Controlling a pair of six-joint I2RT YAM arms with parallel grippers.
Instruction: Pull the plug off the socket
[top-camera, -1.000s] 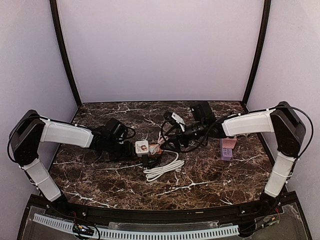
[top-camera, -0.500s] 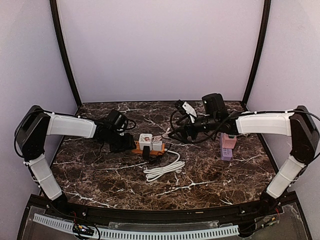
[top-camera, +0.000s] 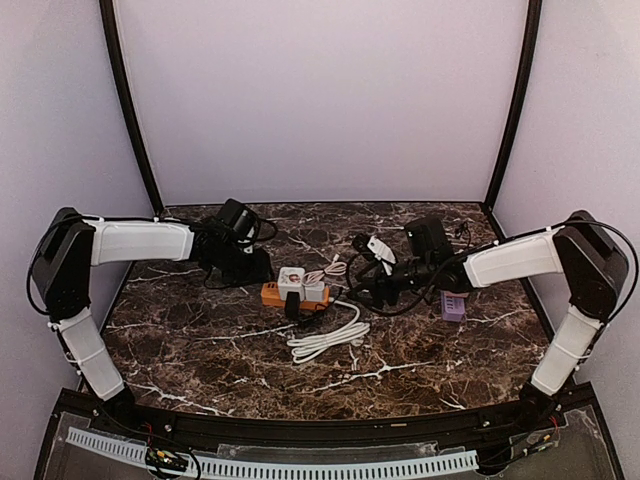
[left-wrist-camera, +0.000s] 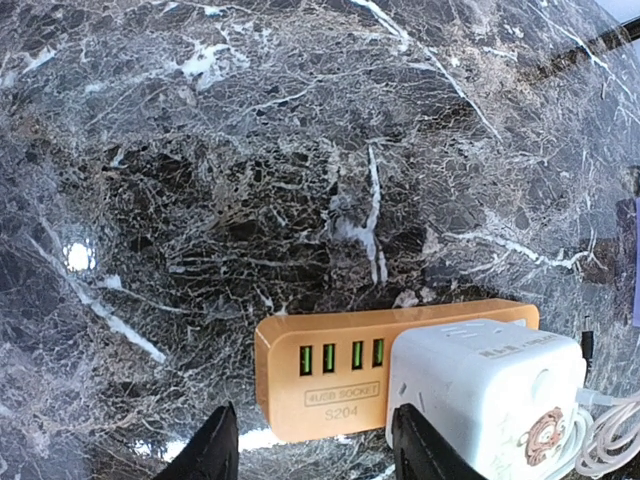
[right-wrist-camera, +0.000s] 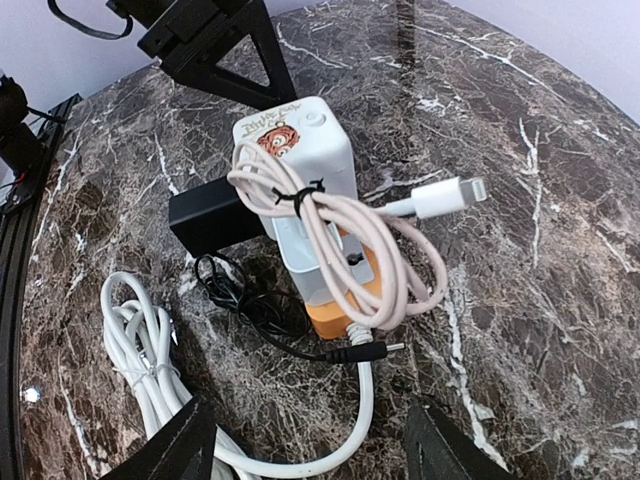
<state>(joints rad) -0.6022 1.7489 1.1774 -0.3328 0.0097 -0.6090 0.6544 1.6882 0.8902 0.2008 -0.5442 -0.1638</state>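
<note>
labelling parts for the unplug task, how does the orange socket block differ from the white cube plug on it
Colour: the orange socket block is orange; the white cube plug white with a round brown sticker. Shape: the block is long and flat, the cube boxy with rounded corners. Pose: the block lies on the marble table, the cube sits on it. Only the block shows four green USB ports. Both look plastic.
</note>
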